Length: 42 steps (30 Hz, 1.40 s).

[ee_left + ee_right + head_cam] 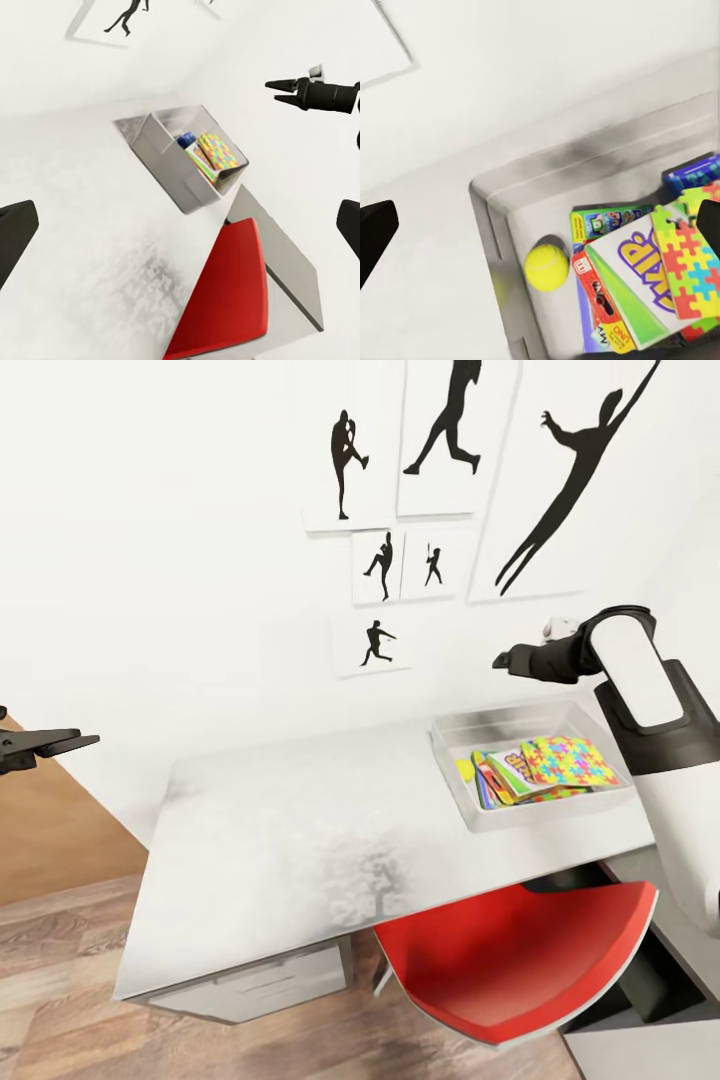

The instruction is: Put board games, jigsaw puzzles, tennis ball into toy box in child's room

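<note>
Two grippers, both empty, fingers apart. Probably the closing step: back away and check the count.

Left gripper (60, 743), at the left edge of the head view, well off the table (300, 830): best kept parked there. Right gripper (505, 658), upper right, above the back rim of the toy box (545, 812): lift straight up before swinging away, clear of rim and wall. Then look down to confirm six toys; cannot tell the full count from here.

Box at the table's right end, right of centre in frame: light grey, shallow, flared walls. Inside, from the left: tennis ball (547, 268), overlapping board games (622, 289), bright puzzle (570, 760) on top.
</note>
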{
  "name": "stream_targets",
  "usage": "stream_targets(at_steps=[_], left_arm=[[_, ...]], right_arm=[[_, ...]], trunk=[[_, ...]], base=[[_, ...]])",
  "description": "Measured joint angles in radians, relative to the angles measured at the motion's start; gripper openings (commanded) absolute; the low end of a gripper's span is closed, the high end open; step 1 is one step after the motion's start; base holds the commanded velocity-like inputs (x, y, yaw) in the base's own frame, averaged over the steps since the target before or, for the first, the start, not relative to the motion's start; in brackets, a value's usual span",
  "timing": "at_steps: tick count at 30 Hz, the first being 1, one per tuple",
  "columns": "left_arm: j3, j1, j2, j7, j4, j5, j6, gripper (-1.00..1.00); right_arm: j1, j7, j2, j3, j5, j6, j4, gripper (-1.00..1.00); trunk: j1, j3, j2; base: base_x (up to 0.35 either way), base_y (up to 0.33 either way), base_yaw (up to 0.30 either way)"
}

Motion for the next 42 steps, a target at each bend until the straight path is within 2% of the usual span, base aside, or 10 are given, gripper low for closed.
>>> stream_targets(at_steps=[7, 13, 27, 38, 42], left_arm=[[-0.001, 0.0, 0.0, 0.0, 0.0, -0.001, 0.0, 1.0], [-0.001, 0.0, 0.0, 0.0, 0.002, -0.005, 0.0, 1.0], [0.001, 0.0, 0.001, 0.0, 0.004, -0.03, 0.0, 1.0], [0.001, 0.0, 0.002, 0.0, 0.007, -0.03, -0.001, 1.0], [0.001, 0.0, 0.002, 0.0, 0.01, -0.031, -0.001, 1.0]], right_arm=[[0.003, -0.005, -0.002, -0.001, 0.005, 0.0, 0.005, 1.0], [0.013, -0.005, -0.023, -0.01, -0.009, 0.0, -0.005, 1.0], [0.017, -0.004, -0.042, -0.017, -0.097, 0.0, -0.058, 1.0], [0.017, -0.003, -0.057, -0.018, -0.123, 0.0, -0.095, 1.0], [0.02, -0.003, -0.074, -0.017, -0.17, -0.001, -0.11, 1.0]], trunk=[[0.0, 0.011, 0.0], [0.0, 0.021, 0.0], [0.0, 0.044, 0.0], [0.0, 0.061, 0.0], [0.0, 0.068, 0.0]], base=[[0.0, 0.0, 0.0], [0.0, 0.0, 0.0], [0.0, 0.0, 0.0], [0.0, 0.0, 0.0], [0.0, 0.0, 0.0]])
